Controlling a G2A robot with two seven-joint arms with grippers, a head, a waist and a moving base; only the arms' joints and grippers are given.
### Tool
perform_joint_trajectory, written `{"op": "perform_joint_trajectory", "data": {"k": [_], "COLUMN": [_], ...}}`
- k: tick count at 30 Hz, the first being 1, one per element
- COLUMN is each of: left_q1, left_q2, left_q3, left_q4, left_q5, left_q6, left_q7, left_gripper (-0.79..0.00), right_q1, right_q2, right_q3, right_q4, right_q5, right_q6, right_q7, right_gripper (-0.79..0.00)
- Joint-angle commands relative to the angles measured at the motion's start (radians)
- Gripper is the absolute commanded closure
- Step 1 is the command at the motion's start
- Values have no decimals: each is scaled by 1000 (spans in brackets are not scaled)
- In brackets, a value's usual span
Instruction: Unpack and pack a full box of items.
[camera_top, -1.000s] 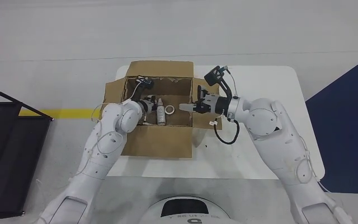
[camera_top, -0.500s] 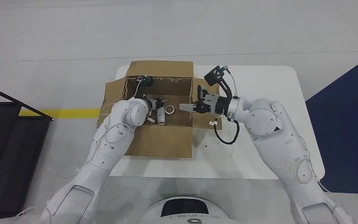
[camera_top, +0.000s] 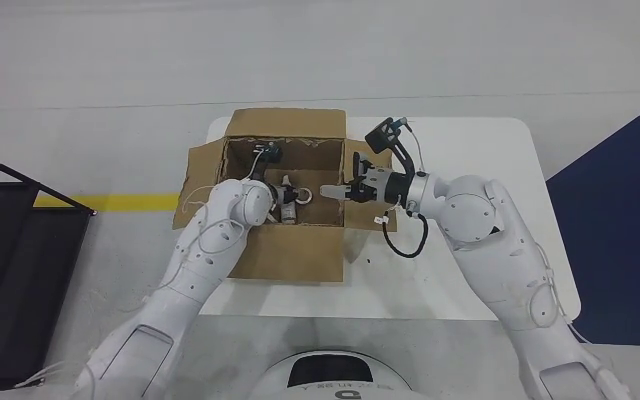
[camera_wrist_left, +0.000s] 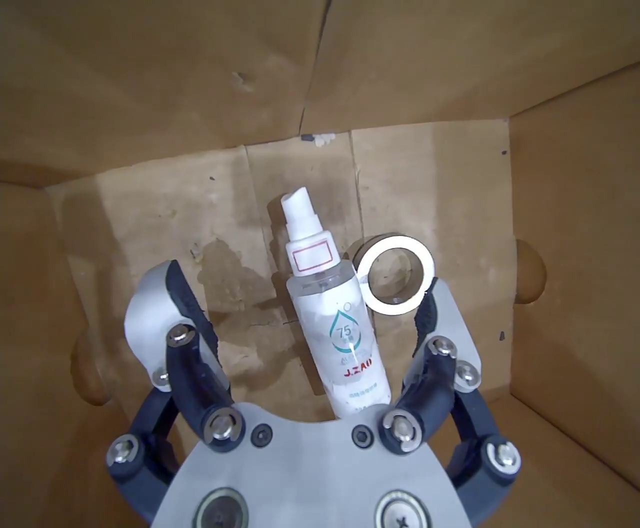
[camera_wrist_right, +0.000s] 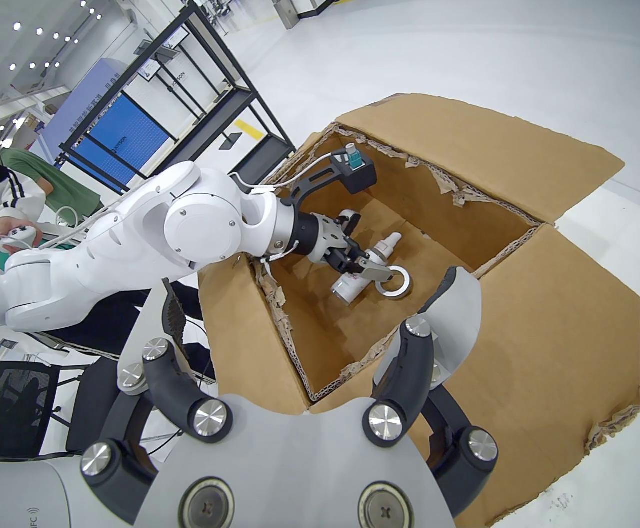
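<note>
Two grippers work at one cardboard box (camera_top: 290, 255) on the white table (camera_top: 470, 140).

Top view: left gripper (camera_top: 284, 194) is down inside the box; right gripper (camera_top: 331, 190) is at the box's right wall.

Left wrist view: fingers (camera_wrist_left: 175, 300) are spread, straddling a spray bottle (camera_wrist_left: 345, 330) that lies on the box floor. A white tape ring (camera_wrist_left: 396, 281) touches the bottle, just beside one pad.

Right wrist view: own fingers are apart with nothing between them, over the box's edge.

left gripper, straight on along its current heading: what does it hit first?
Most likely the bottle. It lies on the box floor, in line between the open fingers of the left gripper. The tape ring sits close by one finger and might get clipped too. Depth is hard to judge.
</note>
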Motion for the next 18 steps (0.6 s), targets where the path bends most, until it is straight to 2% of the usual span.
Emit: {"op": "perform_joint_trajectory", "data": {"k": [1,4,5,7,8,9,11,12,13,18], "left_q1": [-6,-15,-19,-26,-29,-32,-37,-39,-40,-41], "left_q2": [-3,-8,-10,-13,-14,-16,-18,-19,-20,-22], "left_q3": [8,21,25,30,32,34,36,37,37,39], "left_q4": [13,36,42,54,59,63,68,70,71,81], "left_q5": [1,1,-1,-6,-9,-11,-17,-20,-22,-28], "left_q6": [1,-1,-3,-3,-4,-3,-5,-6,-9,-18], "left_q7": [-1,2,1,2,3,4,4,4,5,8], "left_gripper": [-767,-723,-680,-520,-403,-357,-185,-34,0,0], "right_q1": [0,0,0,0,0,0,0,0,0,0], "right_q2": [0,0,0,0,0,0,0,0,0,0], "right_q3": [0,0,0,0,0,0,0,0,0,0], "right_q4": [0,0,0,0,0,0,0,0,0,0], "right_q5": [0,0,0,0,0,0,0,0,0,0], "right_q6": [0,0,0,0,0,0,0,0,0,0], "right_q7": [0,0,0,0,0,0,0,0,0,0], "right_gripper": [-785,-785,-785,-785,-785,-785,-785,-785,-785,-785]}}
